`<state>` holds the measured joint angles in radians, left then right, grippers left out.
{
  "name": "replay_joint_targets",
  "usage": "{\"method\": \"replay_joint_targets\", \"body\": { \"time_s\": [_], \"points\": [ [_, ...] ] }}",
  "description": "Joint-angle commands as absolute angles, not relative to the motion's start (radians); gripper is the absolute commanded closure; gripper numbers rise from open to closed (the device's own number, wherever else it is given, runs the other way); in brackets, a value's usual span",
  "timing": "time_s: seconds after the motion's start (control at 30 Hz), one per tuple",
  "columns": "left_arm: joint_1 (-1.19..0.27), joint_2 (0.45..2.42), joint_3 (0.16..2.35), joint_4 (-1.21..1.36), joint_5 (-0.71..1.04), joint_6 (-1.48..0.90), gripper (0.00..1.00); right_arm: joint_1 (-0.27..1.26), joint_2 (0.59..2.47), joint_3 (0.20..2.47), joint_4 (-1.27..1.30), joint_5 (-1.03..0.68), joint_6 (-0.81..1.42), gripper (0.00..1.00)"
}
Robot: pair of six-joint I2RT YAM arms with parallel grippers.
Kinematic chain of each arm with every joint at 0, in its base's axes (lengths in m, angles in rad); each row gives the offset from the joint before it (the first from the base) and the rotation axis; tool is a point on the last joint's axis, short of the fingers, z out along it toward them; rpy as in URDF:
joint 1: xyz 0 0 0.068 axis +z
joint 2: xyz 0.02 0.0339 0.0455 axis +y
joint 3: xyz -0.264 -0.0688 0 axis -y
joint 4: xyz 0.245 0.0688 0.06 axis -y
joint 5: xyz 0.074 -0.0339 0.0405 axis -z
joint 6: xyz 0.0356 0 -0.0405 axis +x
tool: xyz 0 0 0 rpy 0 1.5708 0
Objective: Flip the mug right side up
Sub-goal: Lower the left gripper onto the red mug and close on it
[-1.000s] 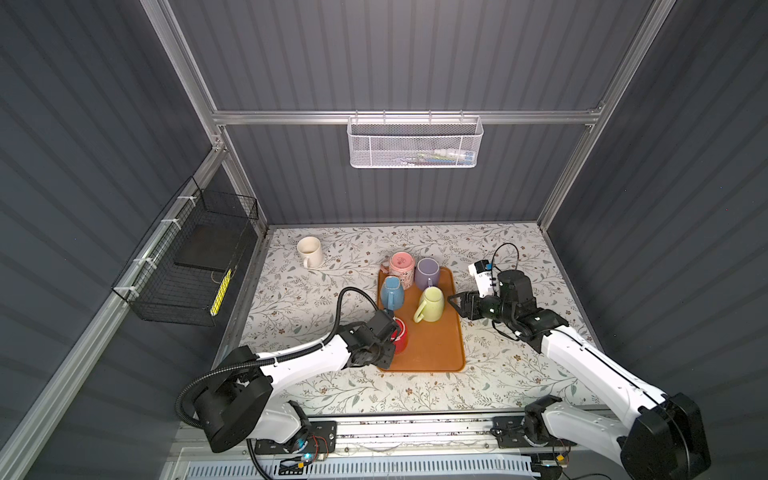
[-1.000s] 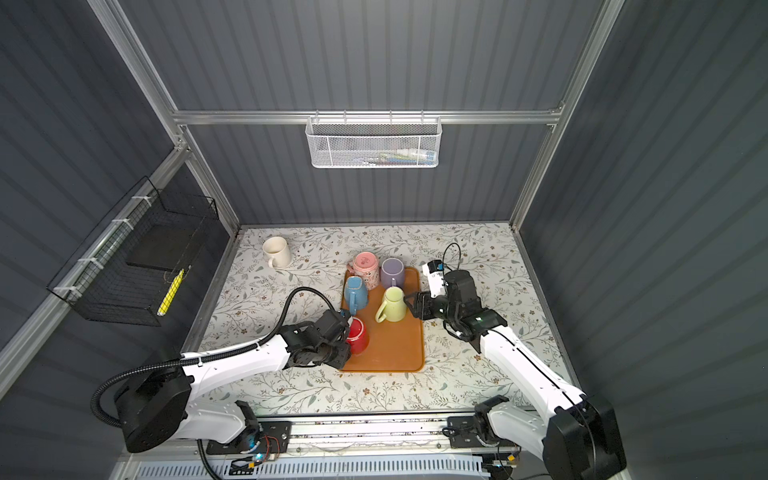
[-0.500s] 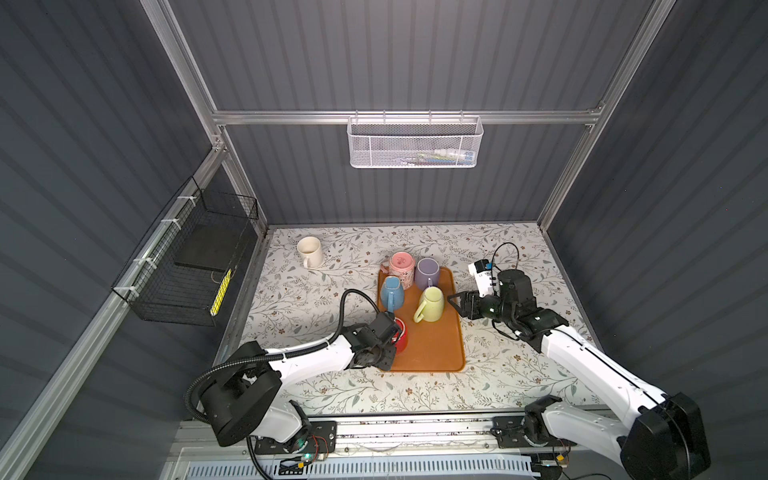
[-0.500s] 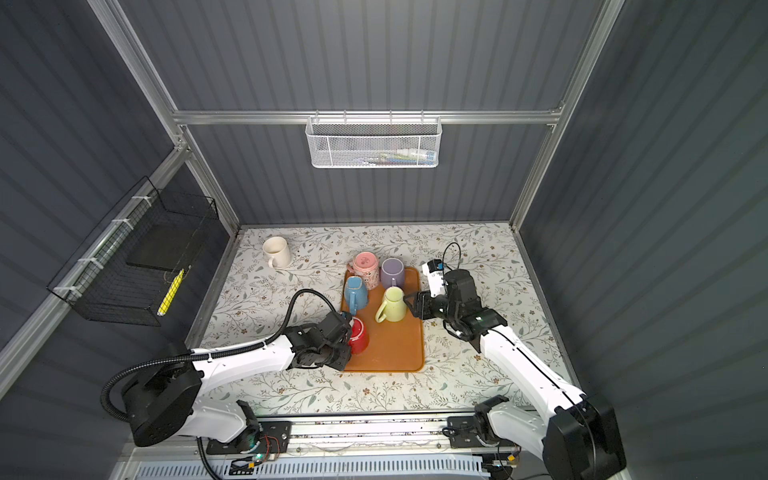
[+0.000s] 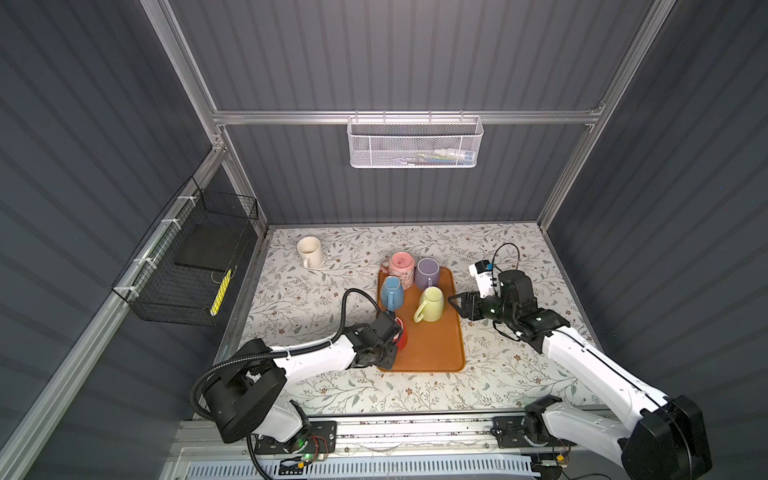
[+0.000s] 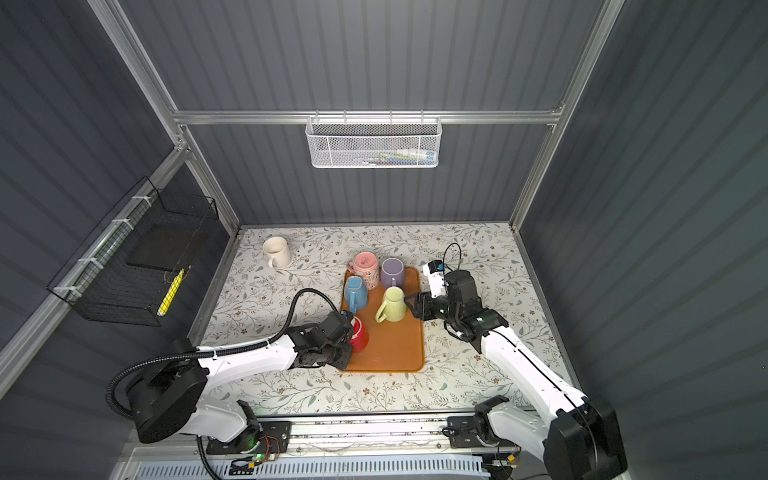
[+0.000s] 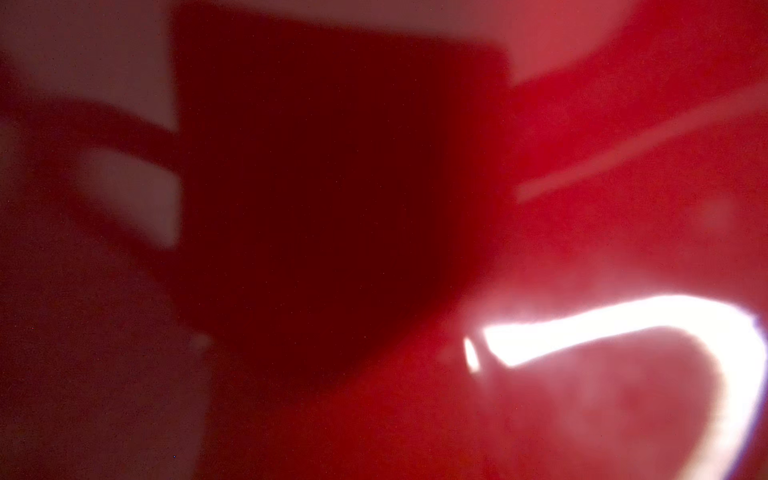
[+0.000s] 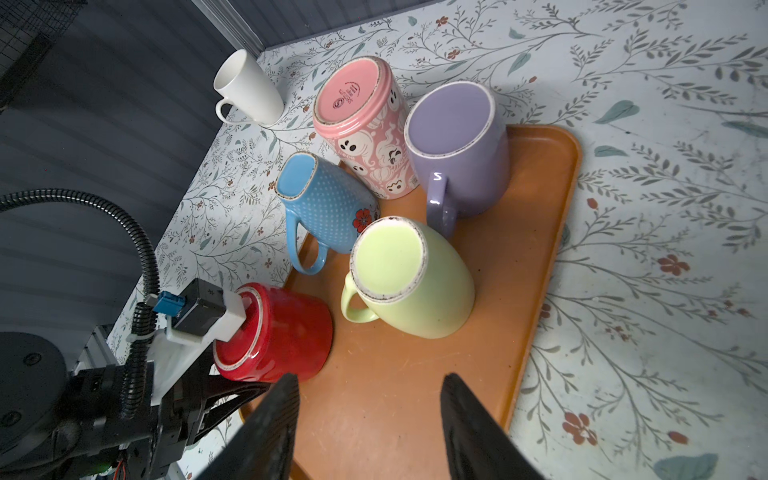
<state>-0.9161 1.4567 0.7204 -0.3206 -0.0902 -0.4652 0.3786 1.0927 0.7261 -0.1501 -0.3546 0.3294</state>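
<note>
The red mug point(image 8: 278, 332) sits upside down, base ring up, on the near-left corner of the orange tray point(image 8: 540, 174). The left gripper point(image 6: 344, 340) is pressed right in against its side. The left wrist view shows nothing but blurred red glaze, so the camera is very close. From where I stand I cannot tell whether the jaws have bitten on the wall or are only alongside it.

The right gripper point(image 8: 370, 376) hangs by the tray's right side with its jaws apart and nothing between them, pointing toward the yellow-green mug point(image 8: 411, 278).

The step in hand looks like securing the red mug before flipping it. I'd want the grip firm across the body, because glazed ceramic is slick and heavy and a shallow pinch would likely slip once the wrist rolls. The mug should lift clear of the tray lip first, then turn over away from the blue mug point(image 8: 328, 203), which stands just beside it with its handle reaching this way. It should come down mouth-up and flat before the jaws let go. The tray may slide under a push, so a straight lift is better than a drag.
</note>
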Motion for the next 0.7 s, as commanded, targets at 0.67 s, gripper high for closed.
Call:
{"method": "replay_joint_targets", "body": {
  "time_s": [0.67],
  "points": [
    [-0.921,1.405,0.749,-0.332,-0.093,-0.433,0.92,0.375,1.066,0.733,-0.177,-0.345,0.321,0.43]
  ]
}}
